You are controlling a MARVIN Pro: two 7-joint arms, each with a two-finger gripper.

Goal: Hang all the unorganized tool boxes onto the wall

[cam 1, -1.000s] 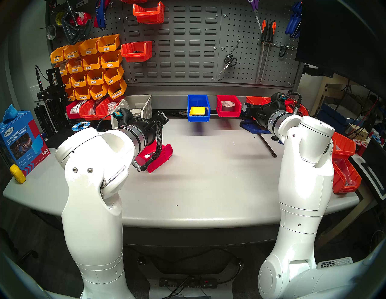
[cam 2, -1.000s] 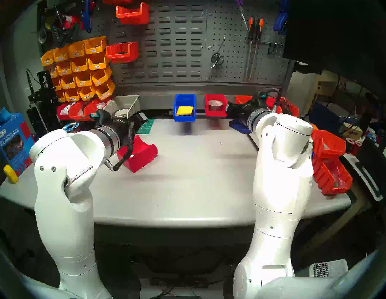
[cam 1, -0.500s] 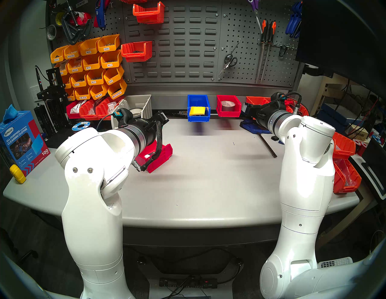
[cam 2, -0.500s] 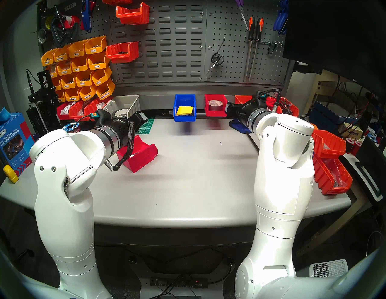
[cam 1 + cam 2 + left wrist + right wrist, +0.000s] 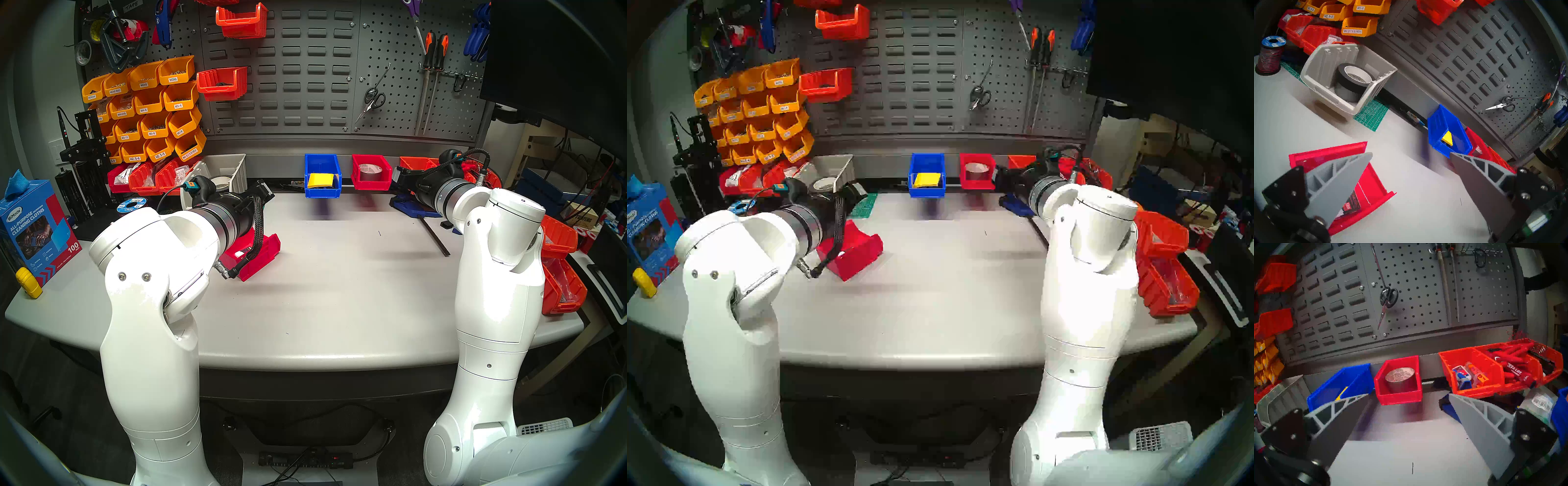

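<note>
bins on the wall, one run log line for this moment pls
blue bin: hung on wall strip | red bin: hung | second red bin: on table | left gripper: open, empty | right gripper: open, empty

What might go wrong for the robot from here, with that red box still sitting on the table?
1. The crimson red plastic bin on the table lies partly under the left arm; a blind grasp may knock it.
2. It holds a loose packet that might spill if the bin tilts.
3. The blue plastic bin and the red bin with tape hang close together, so the dark grey slotted wall panel is safer.

The left wrist camera's grey finger [image 5: 1333, 185] covers much of the crimson plastic bin [image 5: 1373, 183] and its black label.
</note>
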